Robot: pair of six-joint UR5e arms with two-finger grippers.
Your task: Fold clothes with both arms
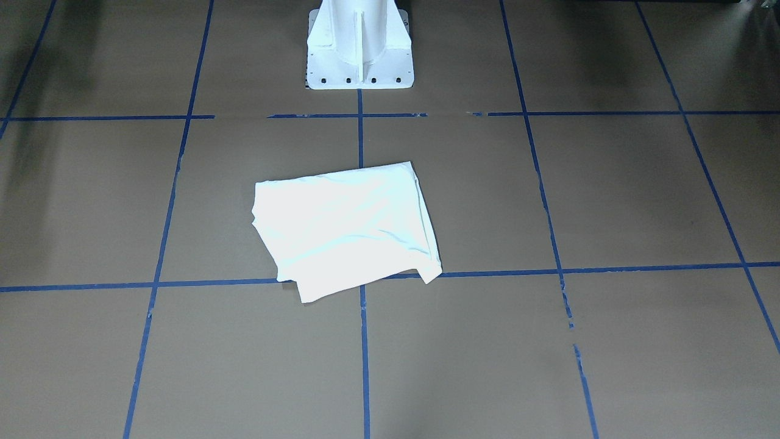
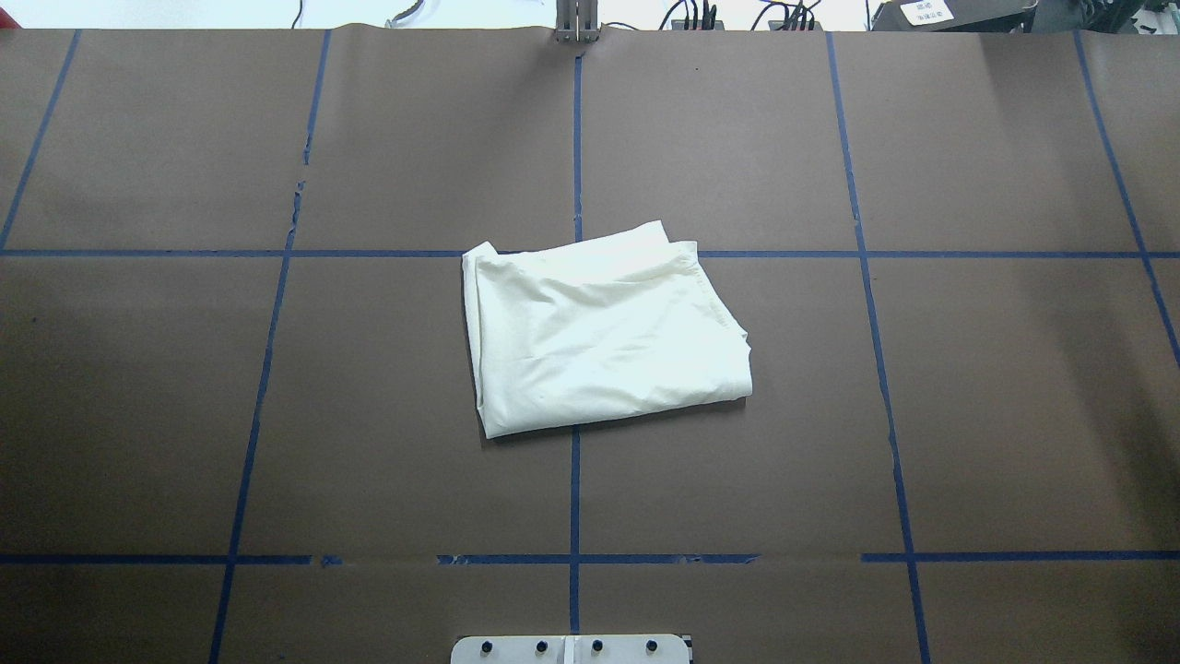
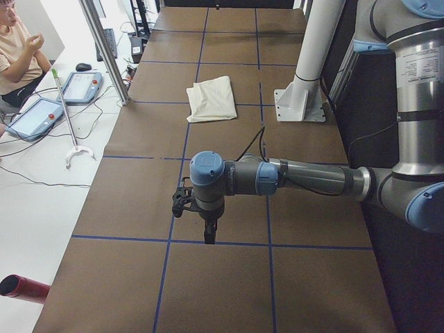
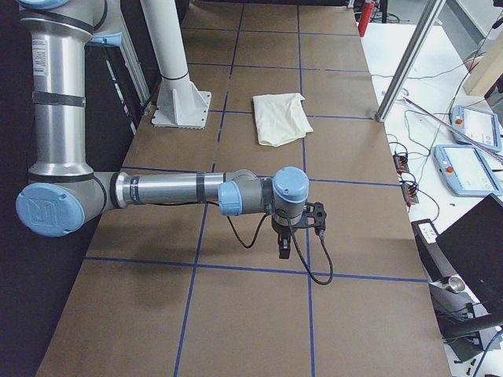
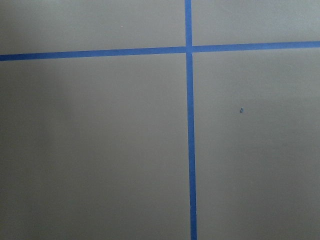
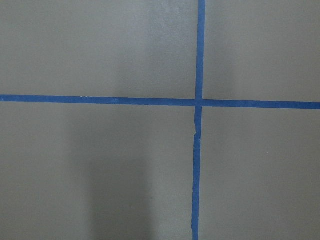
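Observation:
The clothes [image 2: 599, 337] lie as one cream shirt folded into a rough rectangle at the middle of the brown table, print hidden; they also show as the shirt [image 1: 347, 228], [image 3: 211, 98], [image 4: 280, 118]. Neither arm touches it. The left arm reaches out level over the table's left end, far from the shirt, and its left gripper [image 3: 209, 236] points down; I cannot tell whether it is open or shut. At the opposite end the right gripper [image 4: 284, 251] hangs the same way, state unclear. Both wrist views show only bare table and blue tape.
The white pedestal base [image 1: 359, 49] stands at the robot's edge behind the shirt. Blue tape lines [image 2: 576, 461] grid the table. A seated person [image 3: 17, 48] and teach pendants [image 3: 38, 118] are beside the far edge, with a metal post [image 3: 104, 48] and a red cylinder [image 3: 24, 288].

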